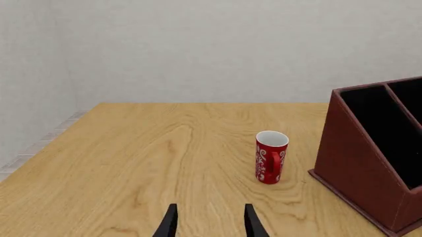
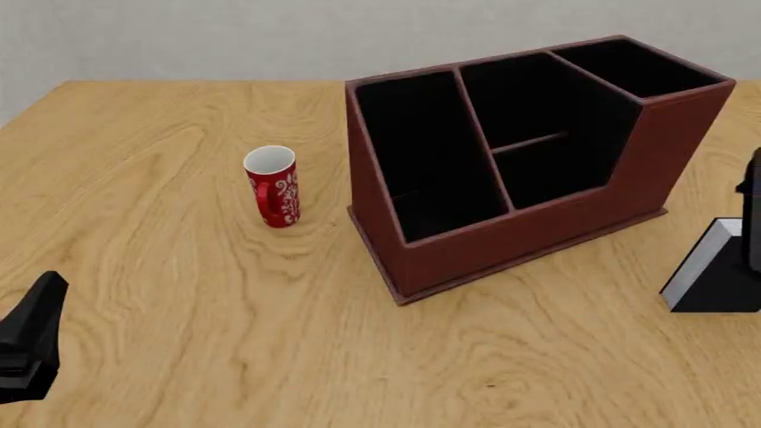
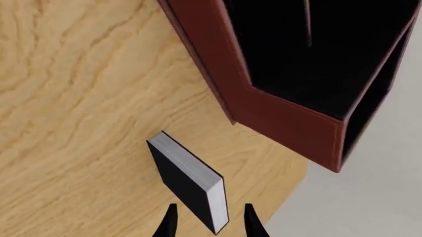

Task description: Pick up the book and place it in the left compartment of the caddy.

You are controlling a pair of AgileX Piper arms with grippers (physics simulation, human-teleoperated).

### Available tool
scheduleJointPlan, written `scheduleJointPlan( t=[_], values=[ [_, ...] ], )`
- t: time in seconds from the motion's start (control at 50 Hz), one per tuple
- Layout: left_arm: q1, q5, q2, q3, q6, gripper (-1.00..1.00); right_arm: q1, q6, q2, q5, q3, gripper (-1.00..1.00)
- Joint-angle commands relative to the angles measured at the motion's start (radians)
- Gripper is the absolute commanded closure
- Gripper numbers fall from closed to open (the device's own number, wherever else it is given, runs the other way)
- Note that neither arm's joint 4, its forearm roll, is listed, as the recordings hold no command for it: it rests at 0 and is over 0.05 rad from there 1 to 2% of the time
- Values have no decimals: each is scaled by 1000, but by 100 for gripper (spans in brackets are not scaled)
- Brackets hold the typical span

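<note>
The book [image 3: 188, 185] stands upright on the wooden table [image 2: 178, 267] just under and ahead of the right gripper [image 3: 209, 221], whose fingers stand apart, straddling its near end, contact not clear; in the front view the book [image 2: 714, 281] is cut by the frame edge and partly hidden by that arm. The caddy [image 2: 523, 232] sits beyond it, its left compartment [image 2: 416, 152] black inside. Left gripper [image 1: 209, 222] hangs spread over bare wood, only tips visible, red mug [image 1: 271, 157] ahead.
</note>
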Motion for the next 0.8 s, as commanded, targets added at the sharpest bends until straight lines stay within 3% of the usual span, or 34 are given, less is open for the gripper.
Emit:
scheduleJointPlan(
  t=[0.02,0.2,0.28,0.32,0.36,0.8],
  values=[
    [0,0,0,0,0,-100,-9,-15,35,-40,20,-100],
    [0,0,0,0,0,-100,-16,-28,72,-68,20,-100],
    [0,0,0,0,0,-100,-52,-65,100,-109,31,-100],
    [0,0,0,0,0,-100,-36,-41,108,-99,17,-100],
    [0,0,0,0,0,-100,-51,-62,117,-115,27,-100],
    [0,0,0,0,0,-100,-78,-78,224,-208,48,-100]
  ],
)
